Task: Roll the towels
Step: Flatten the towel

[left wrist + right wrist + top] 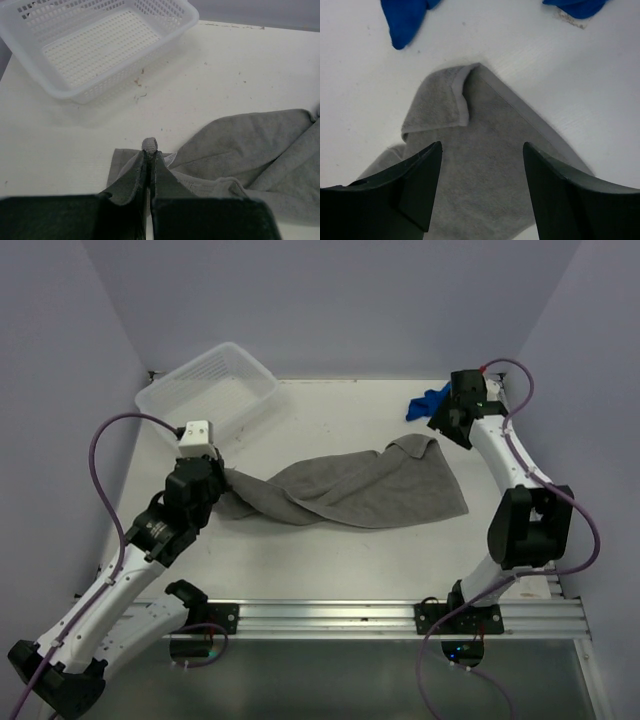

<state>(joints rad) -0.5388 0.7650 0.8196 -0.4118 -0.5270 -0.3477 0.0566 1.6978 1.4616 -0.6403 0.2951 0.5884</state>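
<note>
the grey towel [350, 488] lies rumpled across the middle of the table [330, 570], running in the top view from about 9 o'clock toward 2 o'clock, its left end twisted into a narrow tail and its right part spread wider. the left gripper [215, 485] has its jaws pinched tight on that left end; in the left wrist view a small fold of grey cloth pokes up between the closed fingertips [150, 150]. the right gripper [450, 422] hangs over the towel's far right corner with its jaws wide apart and nothing between them; in the right wrist view that corner sits at 12 o'clock from the spread fingers [481, 147], its hem folded over on itself. the blue towel [428, 402] is bunched at the 1 o'clock corner of the table, just beyond the right gripper and apart from the grey one. the white basket [160, 400] stands at the 11 o'clock corner.
</note>
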